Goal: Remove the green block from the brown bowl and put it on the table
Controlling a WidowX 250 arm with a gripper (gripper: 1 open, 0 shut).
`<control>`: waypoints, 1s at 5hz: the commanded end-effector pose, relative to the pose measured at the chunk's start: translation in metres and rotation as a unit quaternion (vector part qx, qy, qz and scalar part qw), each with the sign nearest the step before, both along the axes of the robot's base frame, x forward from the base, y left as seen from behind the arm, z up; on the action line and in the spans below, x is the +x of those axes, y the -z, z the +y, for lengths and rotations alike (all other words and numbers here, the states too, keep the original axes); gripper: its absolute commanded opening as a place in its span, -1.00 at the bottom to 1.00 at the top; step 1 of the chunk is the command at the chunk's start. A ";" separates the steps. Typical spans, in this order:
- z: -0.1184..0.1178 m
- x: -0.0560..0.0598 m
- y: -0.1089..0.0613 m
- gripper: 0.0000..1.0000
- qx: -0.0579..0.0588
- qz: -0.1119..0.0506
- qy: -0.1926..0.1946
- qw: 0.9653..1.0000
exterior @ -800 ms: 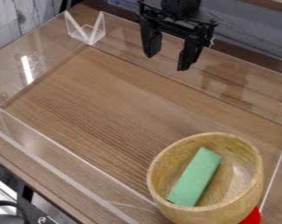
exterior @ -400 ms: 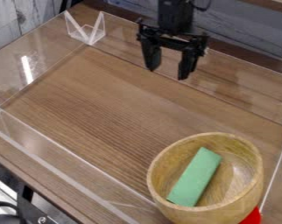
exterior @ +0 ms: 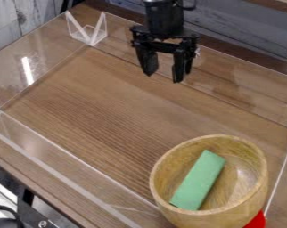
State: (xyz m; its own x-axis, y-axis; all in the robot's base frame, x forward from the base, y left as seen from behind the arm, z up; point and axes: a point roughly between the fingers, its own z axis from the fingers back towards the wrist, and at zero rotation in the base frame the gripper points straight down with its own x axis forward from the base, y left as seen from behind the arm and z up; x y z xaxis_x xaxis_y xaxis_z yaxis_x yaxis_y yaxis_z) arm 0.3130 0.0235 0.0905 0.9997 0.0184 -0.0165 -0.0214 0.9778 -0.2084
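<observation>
Our gripper (exterior: 165,66) hangs at the far side of the table (exterior: 98,107), fingers pointing down and spread wide apart, with nothing between them. Below it we see only bare wood grain; it touches nothing.

From there we look toward the near right corner, well apart from the claw, where the brown bowl (exterior: 214,149) sits upright on the tabletop. The green block (exterior: 199,180) lies inside it, resting on the bowl's floor and leaning slightly up against the near wall. Its long axis runs diagonally in the camera view, from the lower left up to the upper right, so the bar points roughly along the line back toward us rather than across it.

We judge that this diagonal is what the coming move turns on: we have to travel down and to the right in the picture, clear the thick rim, and turn the fingers so they close across the block's narrow width. With only one arm, there is no choice of hand to make.

A sliver of something red (exterior: 260,219) shows at the bottom right edge, just beside the bowl; we leave it alone.
</observation>
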 end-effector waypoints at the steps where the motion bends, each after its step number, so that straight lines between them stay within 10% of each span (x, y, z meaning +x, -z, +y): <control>1: -0.011 0.009 -0.029 1.00 -0.003 -0.059 0.008 0.998; 5: -0.025 0.024 -0.028 1.00 -0.010 -0.114 0.030 0.993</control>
State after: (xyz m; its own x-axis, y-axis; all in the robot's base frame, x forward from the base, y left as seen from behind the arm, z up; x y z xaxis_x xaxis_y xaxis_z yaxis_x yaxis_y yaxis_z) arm 0.3296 -0.0030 0.0969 0.9895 -0.0414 0.1385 0.0737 0.9687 -0.2369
